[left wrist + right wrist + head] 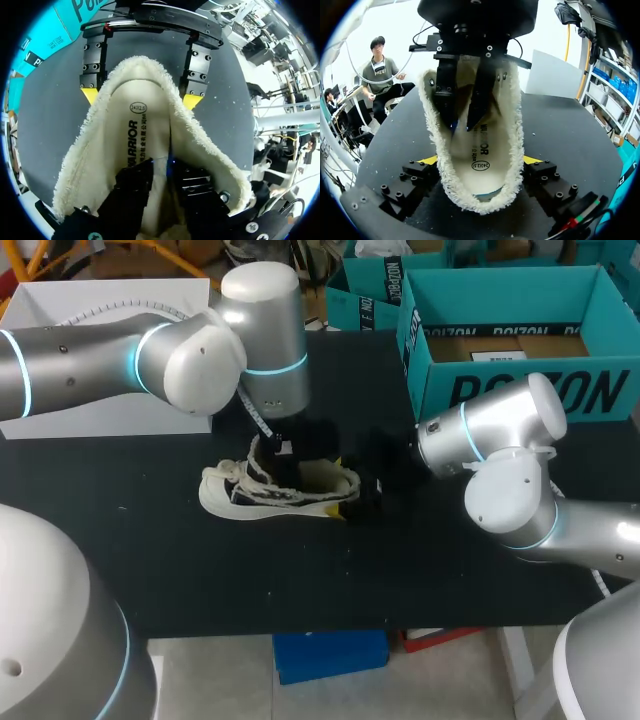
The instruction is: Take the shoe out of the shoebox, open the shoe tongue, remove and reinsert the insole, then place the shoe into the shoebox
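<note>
Left pincer (161,169) deep in shoe (280,490) mouth, over insole (135,130); grip unclear. Shoe lies mid-frame on desk (450,560), shoebox (500,390) upper right. Right pincer (481,160) clamped across heel, likely steadying it for insole work.

The shoe (275,490) lies on the table (200,570), near its middle, with the insole (137,130) inside it. The left gripper (462,122) comes down into the shoe's opening, over the insole. The right gripper (481,160) straddles the shoe's heel, one finger touching each side. The shoebox (510,340) stands behind and right of the shoe, well apart. A box (100,340) stands behind and left of it.
</note>
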Controlling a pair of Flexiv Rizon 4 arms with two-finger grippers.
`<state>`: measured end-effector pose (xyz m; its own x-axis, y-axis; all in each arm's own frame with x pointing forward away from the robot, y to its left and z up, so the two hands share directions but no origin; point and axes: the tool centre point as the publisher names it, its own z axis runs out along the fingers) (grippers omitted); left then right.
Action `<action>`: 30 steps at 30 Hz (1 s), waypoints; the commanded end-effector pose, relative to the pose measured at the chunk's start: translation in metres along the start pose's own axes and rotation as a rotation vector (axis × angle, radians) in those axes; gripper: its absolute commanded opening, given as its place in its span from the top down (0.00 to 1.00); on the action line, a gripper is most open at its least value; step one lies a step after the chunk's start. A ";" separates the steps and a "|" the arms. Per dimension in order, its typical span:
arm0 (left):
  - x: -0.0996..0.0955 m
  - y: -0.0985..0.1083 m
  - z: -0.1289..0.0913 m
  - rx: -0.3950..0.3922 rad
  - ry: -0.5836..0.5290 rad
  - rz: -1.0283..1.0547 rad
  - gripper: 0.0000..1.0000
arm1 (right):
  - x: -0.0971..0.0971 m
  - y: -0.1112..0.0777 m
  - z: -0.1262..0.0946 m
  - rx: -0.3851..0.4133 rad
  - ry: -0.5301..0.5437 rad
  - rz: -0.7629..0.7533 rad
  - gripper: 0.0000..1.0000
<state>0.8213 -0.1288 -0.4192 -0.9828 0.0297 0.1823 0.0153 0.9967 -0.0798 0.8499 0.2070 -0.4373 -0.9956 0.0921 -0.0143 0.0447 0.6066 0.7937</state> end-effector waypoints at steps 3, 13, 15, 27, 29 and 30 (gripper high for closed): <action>0.012 0.004 0.014 -0.056 -0.086 -0.015 0.52 | -0.001 0.000 0.000 0.002 0.000 0.002 1.00; -0.002 0.022 0.025 -0.130 -0.181 -0.040 0.56 | -0.001 0.000 0.000 0.002 0.000 0.002 1.00; -0.004 0.027 0.026 -0.145 -0.209 -0.042 0.56 | -0.001 0.000 0.000 0.002 0.000 0.002 1.00; -0.007 0.044 0.043 -0.197 -0.438 0.000 0.55 | -0.001 0.000 0.000 0.002 0.000 0.002 1.00; -0.010 0.046 0.046 -0.185 -0.482 -0.009 0.56 | -0.001 0.000 0.000 0.002 0.000 0.002 1.00; -0.012 0.048 0.047 -0.173 -0.500 -0.017 0.57 | -0.001 0.000 0.000 0.002 0.000 0.002 1.00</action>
<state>0.8349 -0.1023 -0.4270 -0.9768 0.0143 -0.2138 -0.0109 0.9931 0.1164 0.8494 0.2085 -0.4367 -0.9957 0.0915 -0.0143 0.0442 0.6060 0.7943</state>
